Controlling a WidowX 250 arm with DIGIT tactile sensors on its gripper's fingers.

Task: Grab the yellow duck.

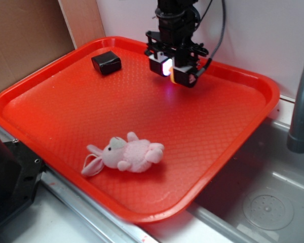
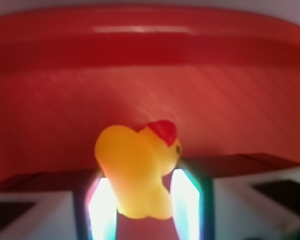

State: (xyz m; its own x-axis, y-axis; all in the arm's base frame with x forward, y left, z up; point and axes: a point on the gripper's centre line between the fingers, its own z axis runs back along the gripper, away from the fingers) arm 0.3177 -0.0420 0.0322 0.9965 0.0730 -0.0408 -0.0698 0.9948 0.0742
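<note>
The yellow duck (image 2: 140, 170), small and rounded with a red-orange beak, fills the middle of the wrist view between my two lit fingers (image 2: 102, 210). Both pads press its sides. My gripper (image 2: 142, 205) is shut on it. In the exterior view my gripper (image 1: 171, 71) hangs over the back of the red tray (image 1: 243, 136), and only a bright sliver of the duck (image 1: 167, 67) shows between the fingers. The tray's far rim (image 2: 150, 30) runs across the top of the wrist view.
A pink plush rabbit (image 1: 126, 154) lies on the tray's near half. A small black block (image 1: 106, 62) sits at the tray's back left. A steel sink (image 1: 263, 202) and a grey faucet pipe (image 1: 301, 101) are at the right. Cardboard (image 1: 20, 35) stands behind on the left.
</note>
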